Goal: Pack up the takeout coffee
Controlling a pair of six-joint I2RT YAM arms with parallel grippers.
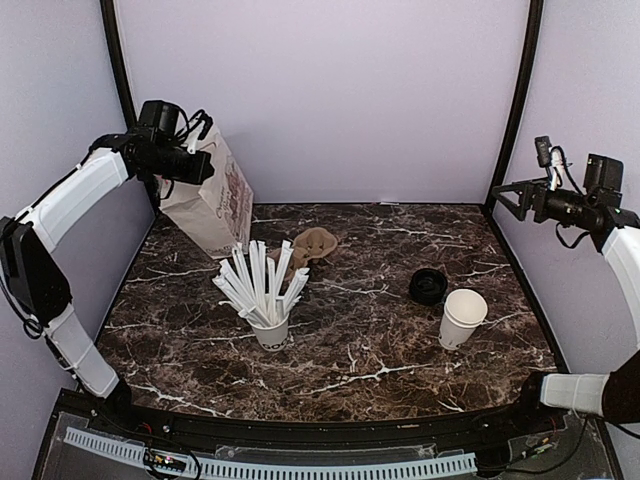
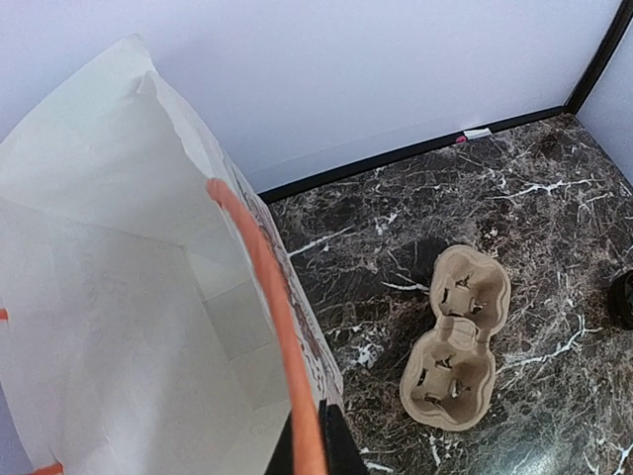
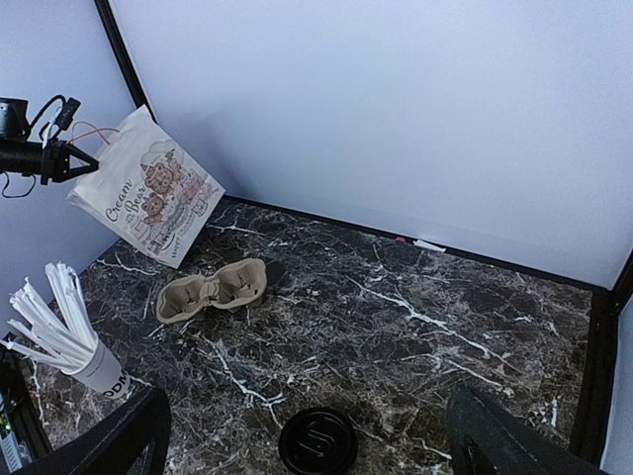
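Observation:
The takeout coffee is in two parts: a white paper cup standing open on the right of the table, and its black lid lying flat just left of it. The lid also shows below my right gripper, which hangs open and empty high at the right. My left gripper is shut on the orange handle of the white paper bag at the back left. The bag tilts, its mouth gaping open and empty.
A brown two-cup pulp carrier lies behind the table's middle, right of the bag. A white cup full of wrapped straws stands left of centre. Purple walls and black frame posts close in the back and sides.

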